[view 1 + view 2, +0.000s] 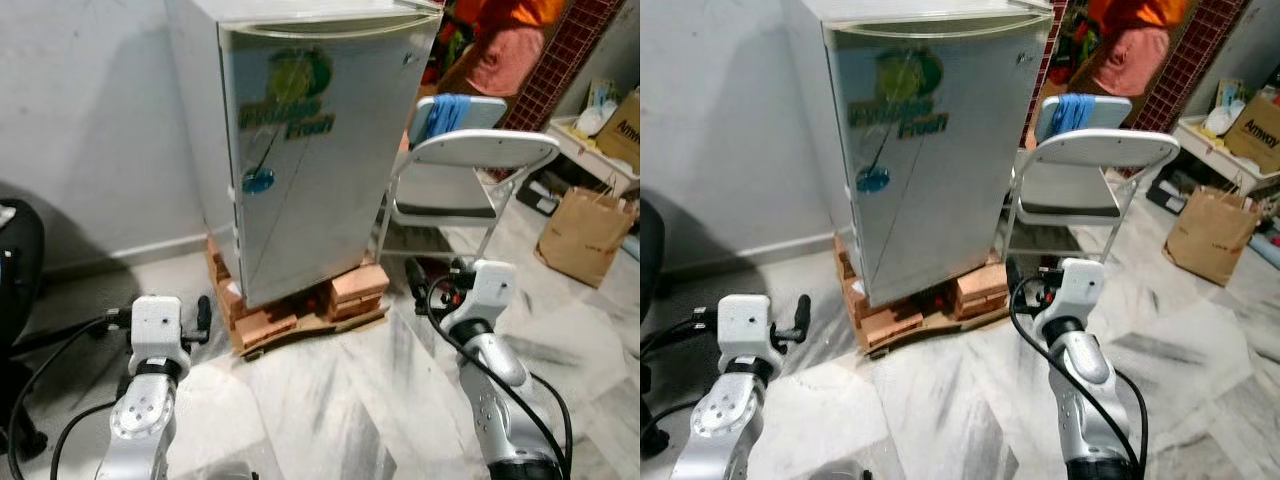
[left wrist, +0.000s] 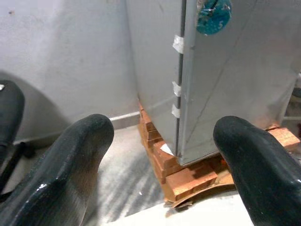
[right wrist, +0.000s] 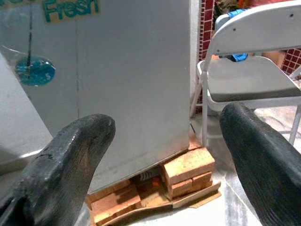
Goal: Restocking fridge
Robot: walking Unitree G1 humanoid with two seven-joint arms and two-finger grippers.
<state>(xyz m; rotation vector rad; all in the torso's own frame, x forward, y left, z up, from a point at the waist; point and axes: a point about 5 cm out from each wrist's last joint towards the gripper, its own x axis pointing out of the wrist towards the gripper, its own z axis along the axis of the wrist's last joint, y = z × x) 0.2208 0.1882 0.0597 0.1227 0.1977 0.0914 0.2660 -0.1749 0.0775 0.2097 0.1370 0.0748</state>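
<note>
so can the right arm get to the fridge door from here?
Probably not yet: the right gripper hangs short of the closed fridge, jaws open. Bare floor lies between, nothing blocking; the chair stands aside.

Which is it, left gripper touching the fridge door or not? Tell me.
Apart. The left eye view shows floor between the left gripper and the fridge door.

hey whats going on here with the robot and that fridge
The robot stands facing a small silver fridge raised on bricks, its door shut. The left gripper and right gripper are both open and empty, held out toward it without touching. A folding chair sits beside the fridge.
</note>
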